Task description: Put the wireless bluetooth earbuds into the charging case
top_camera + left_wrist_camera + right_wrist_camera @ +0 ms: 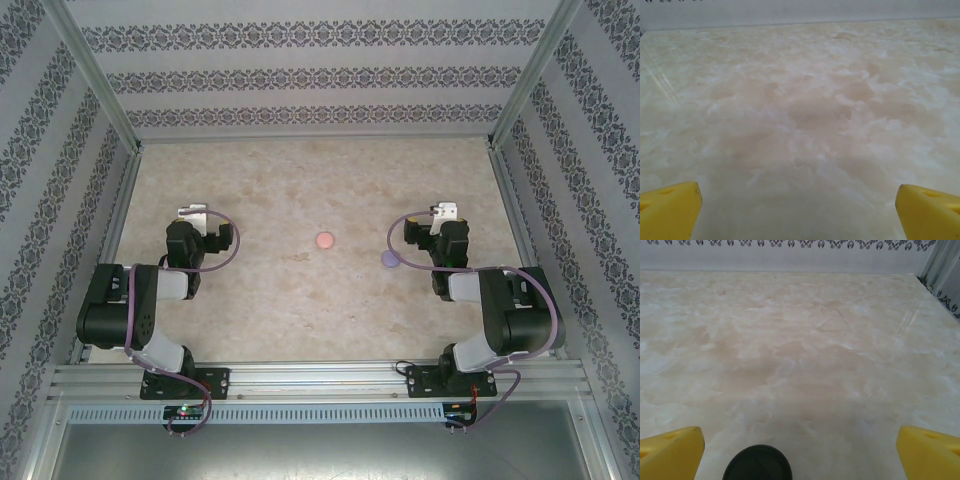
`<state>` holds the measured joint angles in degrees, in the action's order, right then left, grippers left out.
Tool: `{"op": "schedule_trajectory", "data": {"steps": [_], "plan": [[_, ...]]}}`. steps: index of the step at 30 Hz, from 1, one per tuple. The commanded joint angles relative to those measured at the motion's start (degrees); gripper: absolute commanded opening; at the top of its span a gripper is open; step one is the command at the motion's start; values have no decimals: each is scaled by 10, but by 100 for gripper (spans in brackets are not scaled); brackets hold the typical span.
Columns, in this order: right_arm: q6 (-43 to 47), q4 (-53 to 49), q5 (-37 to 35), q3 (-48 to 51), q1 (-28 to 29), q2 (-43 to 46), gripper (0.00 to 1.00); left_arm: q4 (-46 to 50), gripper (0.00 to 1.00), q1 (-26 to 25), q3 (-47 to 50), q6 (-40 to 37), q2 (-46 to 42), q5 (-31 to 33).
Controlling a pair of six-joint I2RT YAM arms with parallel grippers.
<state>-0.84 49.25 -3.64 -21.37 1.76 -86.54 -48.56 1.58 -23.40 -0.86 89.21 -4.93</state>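
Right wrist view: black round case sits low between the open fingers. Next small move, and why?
Probably ease the right hand down and a little left over the black case: the hand is wide open, nothing is gripped, and the case lies left of its centre line.

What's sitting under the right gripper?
A black round case lies on the table beneath the open right gripper. Its near edge is cut off, and its inside cannot be seen.

You have one charging case (325,241) mid-table (250,180), between the two arms. Second case (390,261) sits right of it, just beside the right arm (510,310). Third case (757,463) lies just before the right gripper (800,450).
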Motion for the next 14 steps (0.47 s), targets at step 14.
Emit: {"op": "schedule_trajectory", "data": {"steps": [14], "plan": [[-6, 10, 32, -8, -12, 4, 98, 14, 100, -2, -5, 10, 3, -2]]}}
